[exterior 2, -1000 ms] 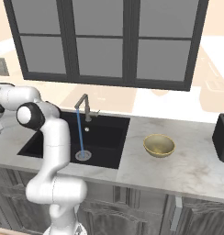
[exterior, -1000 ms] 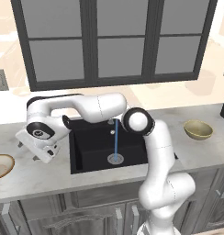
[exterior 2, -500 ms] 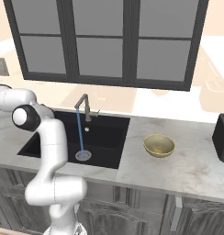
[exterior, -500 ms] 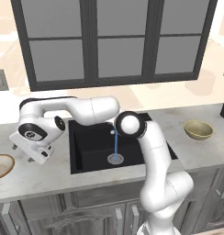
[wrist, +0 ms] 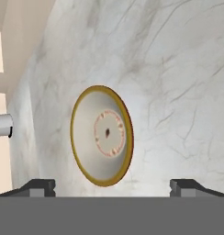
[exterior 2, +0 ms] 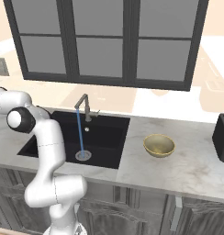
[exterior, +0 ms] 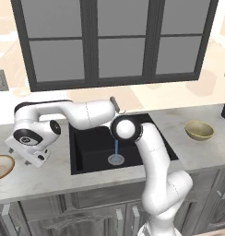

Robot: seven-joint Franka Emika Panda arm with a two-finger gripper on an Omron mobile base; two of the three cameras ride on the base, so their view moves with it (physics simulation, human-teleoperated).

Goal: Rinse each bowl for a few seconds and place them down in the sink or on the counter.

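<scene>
Saw a long marbled counter [exterior: 54, 177] across the whole scene, under a wide dark-framed window [exterior: 109, 41]. Found the black sink [exterior: 89, 154] set into the middle of this counter, with bare stone on both sides of it. Noted the white arm [exterior: 153, 156] rising in front of the sink and reaching over the basin to the left part of the counter. Saw the deeper olive-yellow bowl [exterior 2: 159, 145] standing upright on the counter to the right of the sink, well apart from the arm. Found the shallow bowl [exterior: 0, 167] with the tan-orange rim and cream inside lying on the counter far to the left, at the edge of the left base view. Noted the gripper [exterior: 29, 159] low over the counter, near this shallow bowl but not touching it; saw the jaws spread wide and grasping nothing, the bowl lying ahead between the two finger tips in the hand view. Saw the grey faucet [exterior 2: 85, 106] behind the basin, and a thin blue stream of water [exterior 2: 79, 133] falling from it onto the round drain [exterior 2: 81, 155].
</scene>
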